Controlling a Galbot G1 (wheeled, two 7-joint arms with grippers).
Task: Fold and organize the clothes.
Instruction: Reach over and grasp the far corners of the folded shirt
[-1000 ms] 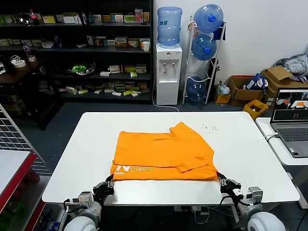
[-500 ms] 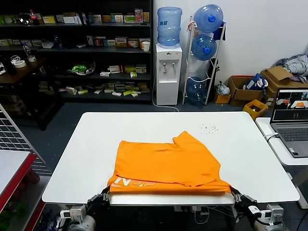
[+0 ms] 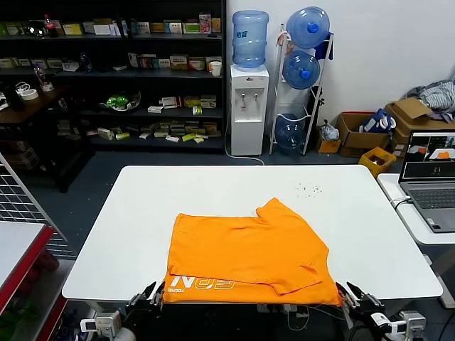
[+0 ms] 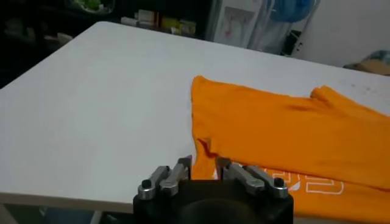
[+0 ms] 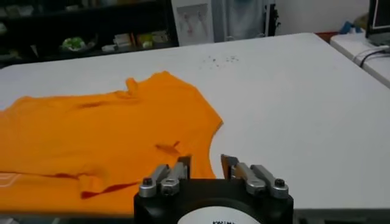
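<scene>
The orange T-shirt [image 3: 249, 252] lies folded on the white bench [image 3: 142, 213], at the edge closest to the robot. Its white letters [image 3: 201, 285] show along that near edge, and 1 sleeve [image 3: 274, 209] sticks up at the far side. The left tool [image 3: 147, 296] sits just off the shirt's near left corner, fingers wide and holding nothing. The right tool [image 3: 357, 298] sits just off the near right corner, fingers wide too, gripping nothing. A laptop [image 3: 430, 177] stands on a side table to the right.
</scene>
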